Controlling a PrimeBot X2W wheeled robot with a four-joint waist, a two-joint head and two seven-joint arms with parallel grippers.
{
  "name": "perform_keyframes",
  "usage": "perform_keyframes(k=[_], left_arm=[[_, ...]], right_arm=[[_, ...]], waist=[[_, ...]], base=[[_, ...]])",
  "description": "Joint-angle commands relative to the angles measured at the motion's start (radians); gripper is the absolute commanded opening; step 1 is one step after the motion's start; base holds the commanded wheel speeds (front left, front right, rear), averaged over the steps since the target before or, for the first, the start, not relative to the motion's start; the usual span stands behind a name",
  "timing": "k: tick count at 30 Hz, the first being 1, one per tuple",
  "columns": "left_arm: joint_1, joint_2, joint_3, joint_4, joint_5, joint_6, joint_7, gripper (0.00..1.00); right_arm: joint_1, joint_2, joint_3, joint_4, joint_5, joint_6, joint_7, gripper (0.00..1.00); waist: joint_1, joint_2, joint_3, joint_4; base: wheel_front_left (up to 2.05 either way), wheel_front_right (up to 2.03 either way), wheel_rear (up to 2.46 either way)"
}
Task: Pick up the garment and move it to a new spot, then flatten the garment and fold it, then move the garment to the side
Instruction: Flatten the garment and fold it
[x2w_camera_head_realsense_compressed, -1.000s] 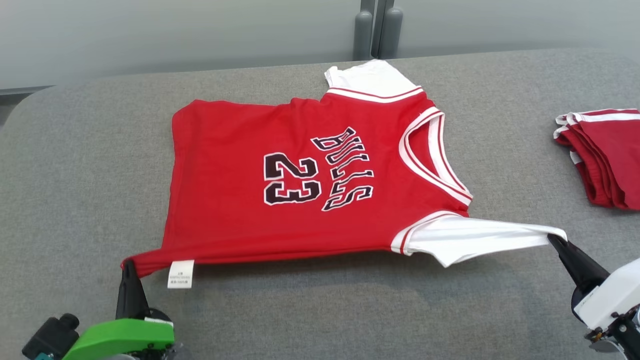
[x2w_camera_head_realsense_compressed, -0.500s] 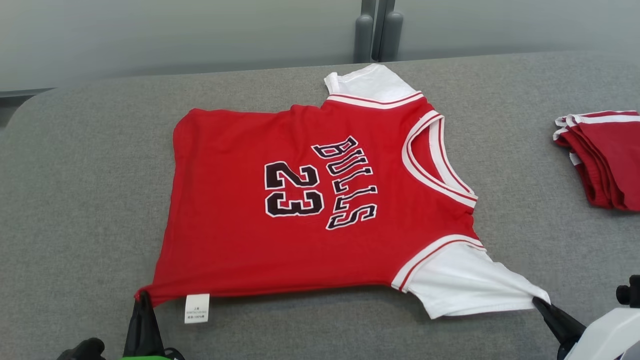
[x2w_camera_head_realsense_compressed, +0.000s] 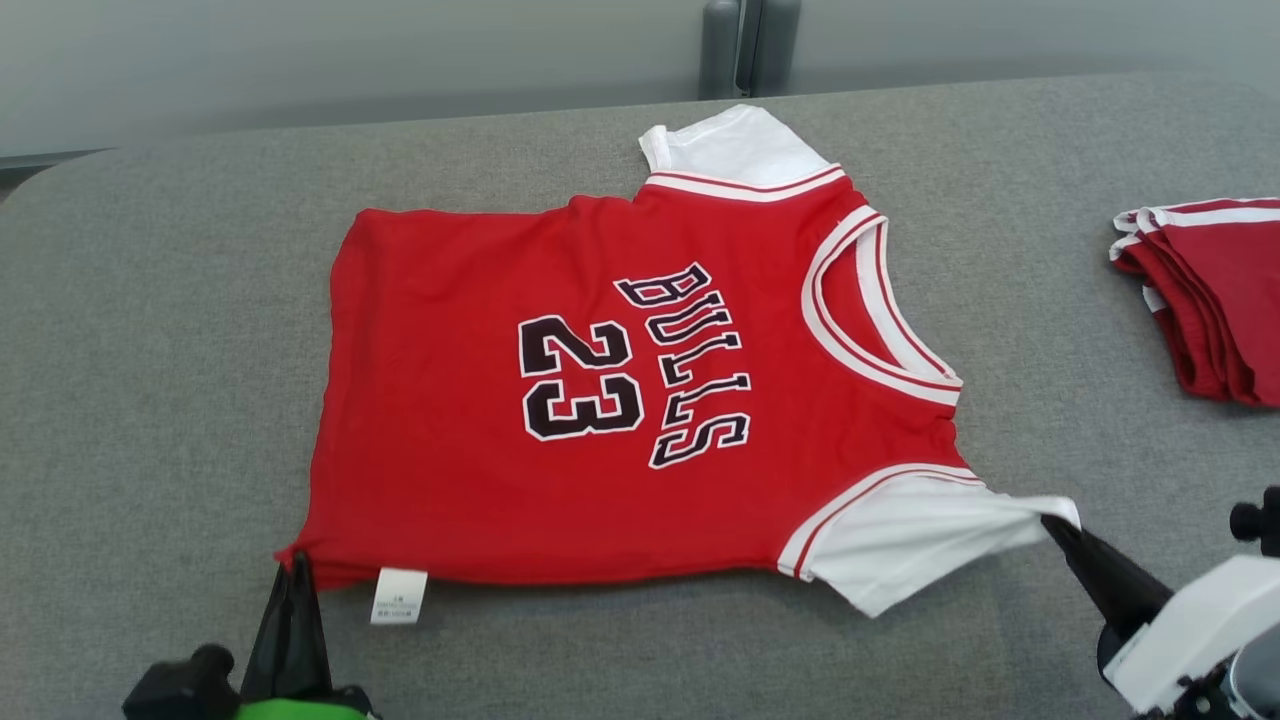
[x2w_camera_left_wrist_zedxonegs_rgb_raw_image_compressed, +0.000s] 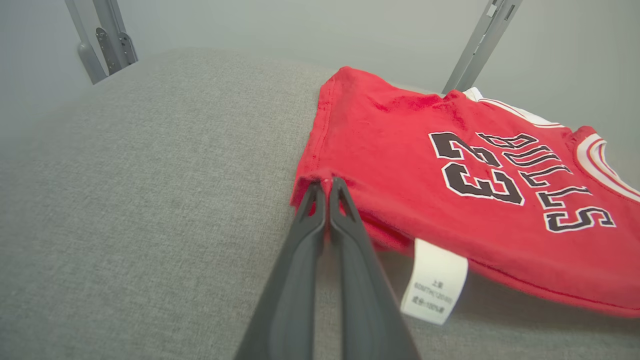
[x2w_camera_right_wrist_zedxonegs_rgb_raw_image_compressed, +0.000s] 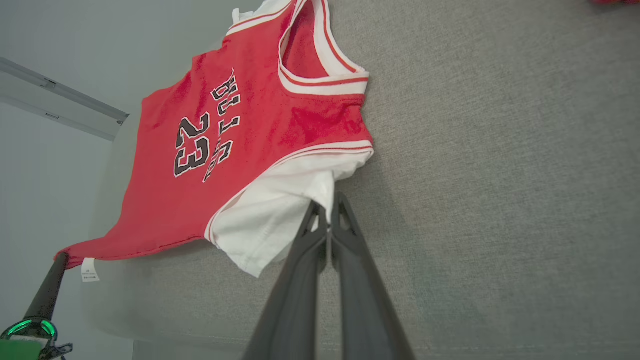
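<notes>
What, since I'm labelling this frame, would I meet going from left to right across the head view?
Left tool gripping the jersey hem corner → white care label → black 23 → near white sleeve → right tool pinching that sleeve's tip → folded red pile.

left tool (x2w_camera_head_realsense_compressed: 297, 562): dark, green mount (x2w_camera_head_realsense_compressed: 295, 712) | right tool (x2w_camera_head_realsense_compressed: 1052, 525): dark, white mount (x2w_camera_head_realsense_compressed: 1190, 630)

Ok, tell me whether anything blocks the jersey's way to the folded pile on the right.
Nothing visible does. Bare grey table separates the jersey from the folded pile. The left gripper pinches its hem corner, the right gripper its white sleeve.
</notes>
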Motion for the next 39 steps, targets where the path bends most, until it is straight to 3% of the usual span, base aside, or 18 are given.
perform_keyframes(k=[1,11,23,39], left_arm=[[-0.05,0.018,-0.008,-0.002,0.021,0.002,0.012,0.0],[-0.285,0.058,-0.093,0.105,0.126,-0.016,0.111,0.0],[-0.514,0.038,-0.132,0.318,0.16,-0.033,0.144,0.0],[-0.615,0.035,-0.149,0.478,0.162,-0.048,0.12,0.0]], right_arm=[[-0.049,-0.001,0.003,0.012,0.01,0.0,-0.014,0.0],[-0.315,-0.001,0.04,0.177,-0.03,0.0,-0.011,0.0],[-0.581,-0.001,0.09,0.457,-0.109,0.0,-0.012,0.0],[-0.811,-0.001,0.067,0.739,-0.168,0.0,-0.186,0.0]], waist=[[0.0001,0.0,0.008,0.001],[0.0001,0.0,0.039,0.02],[0.0001,0.0,0.102,0.03],[0.0001,0.0,0.148,0.047]], base=[[0.0,0.0,0.0],[0.0,0.0,0.0],[0.0,0.0,0.0],[0.0,0.0,0.0]])
